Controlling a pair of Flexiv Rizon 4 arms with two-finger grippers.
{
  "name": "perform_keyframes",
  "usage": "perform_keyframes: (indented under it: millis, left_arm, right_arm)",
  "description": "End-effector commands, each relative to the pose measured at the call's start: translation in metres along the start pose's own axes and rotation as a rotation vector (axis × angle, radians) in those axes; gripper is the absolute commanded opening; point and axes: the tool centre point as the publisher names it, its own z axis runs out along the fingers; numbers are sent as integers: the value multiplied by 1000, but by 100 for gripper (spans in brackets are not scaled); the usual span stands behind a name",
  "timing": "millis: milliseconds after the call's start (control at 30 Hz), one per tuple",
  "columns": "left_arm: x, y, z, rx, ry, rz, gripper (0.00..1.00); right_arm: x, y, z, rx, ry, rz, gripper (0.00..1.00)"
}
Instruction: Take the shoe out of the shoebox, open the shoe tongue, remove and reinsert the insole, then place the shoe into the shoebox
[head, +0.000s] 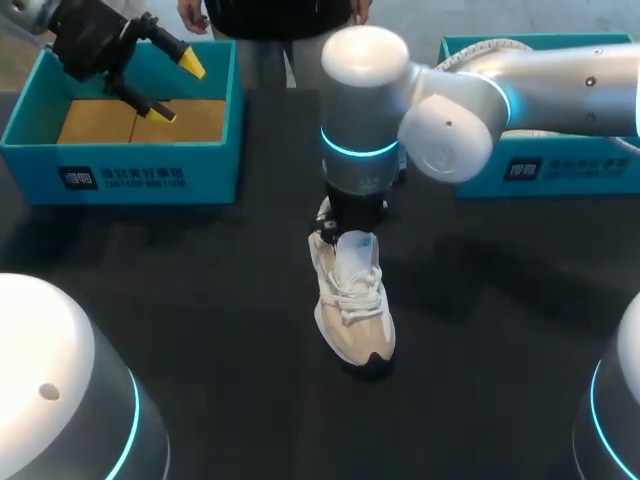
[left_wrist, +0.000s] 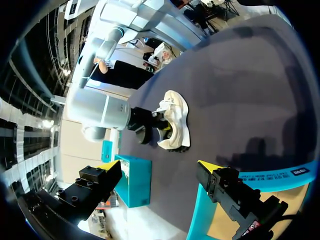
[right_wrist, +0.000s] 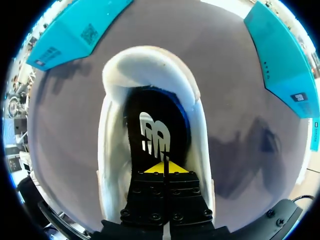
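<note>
the shoe (head: 352, 300) stood upright on its sole near the middle of the dark table (head: 200, 300), outside both boxes, with its toe toward your side and its heel toward the far edge. it was a pale, cream-and-white shoe with white laces, and its opening faced up.

your right arm came in from the right and reached past the middle, with its wrist straight above the heel end of the shoe. your right gripper (right_wrist: 164, 168) was down inside the shoe's opening. its two yellow tips were pressed together with no gap between them, so it was clenched. the tips sat right at the dark insole (right_wrist: 150, 112), which lay in the bottom of the shoe with a white mark on it. you could not tell from these views whether the tips had pinched the insole's edge or only rested against it.

your left gripper (head: 172, 88) hung over the teal shoebox (head: 120, 170) at the far left of the table, well apart from the shoe. its fingers were spread wide and nothing was between them. brown cardboard lined the bottom of that box.

a second teal box (head: 560, 170) sat at the far right, mostly hidden behind your right arm.
</note>
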Motion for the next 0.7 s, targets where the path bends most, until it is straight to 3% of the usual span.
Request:
perform_keyframes:
  millis: [33,367,700]
  left_arm:
    - [0,-2,0,-5,2,-1,100]
    - [1,0,4,-1,-2,-5,100]
    - [-2,-1,4,-5,-2,-3,100]
  right_arm:
    - [2,5,9,23,-1,-12,0]
    - [-2,22,-24,-51,-41,-34,0]
    - [-1,42,-7,-61,-15,-44,0]
